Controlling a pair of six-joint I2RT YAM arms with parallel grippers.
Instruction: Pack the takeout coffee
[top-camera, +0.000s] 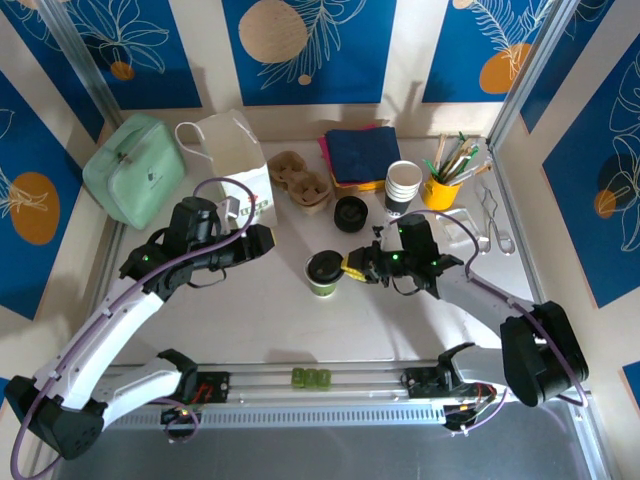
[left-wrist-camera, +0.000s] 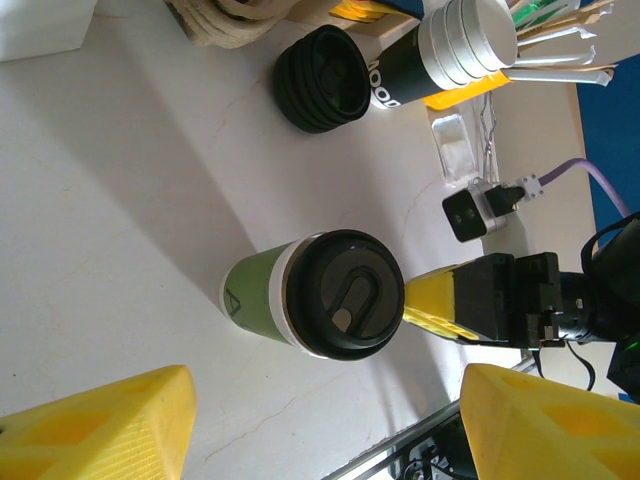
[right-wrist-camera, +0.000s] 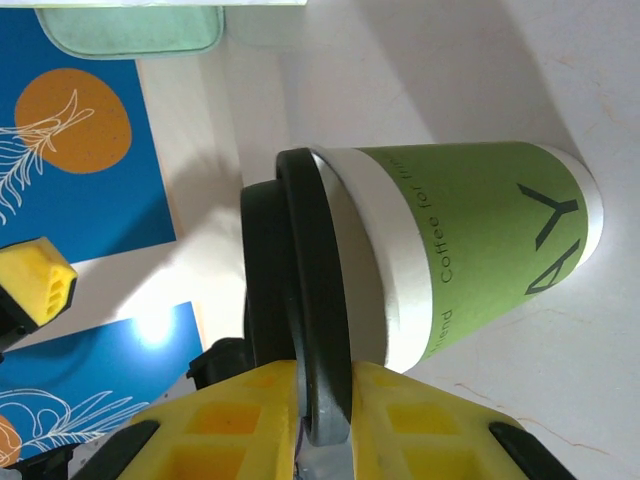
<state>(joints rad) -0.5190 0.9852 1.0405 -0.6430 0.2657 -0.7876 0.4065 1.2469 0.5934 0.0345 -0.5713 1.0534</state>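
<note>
Place: a robot test lab, set up like a small coffee shop.
Robots: a left arm (top-camera: 110, 330) and a right arm (top-camera: 480, 295) bolted to a metal rail (top-camera: 330, 400) at the table (top-camera: 270, 320) edge.
Walls: blue picture panels (top-camera: 300, 40), like a booth.
Shop things: paper cups (top-camera: 403, 185), cup carrier (top-camera: 300, 182), paper bag (top-camera: 232, 150).

**Takeout coffee (top-camera: 324, 272): one paper cup, lid not yet seated**
Green wall with a white band at top and at base. Dark lettering and a Y-shaped mark are printed on the side. A black domed sip lid (left-wrist-camera: 345, 293) is held tilted at the rim by the right gripper, with a small drink hole showing in its top. The cup stands upright on the white table (top-camera: 270, 325), near the middle.
</note>
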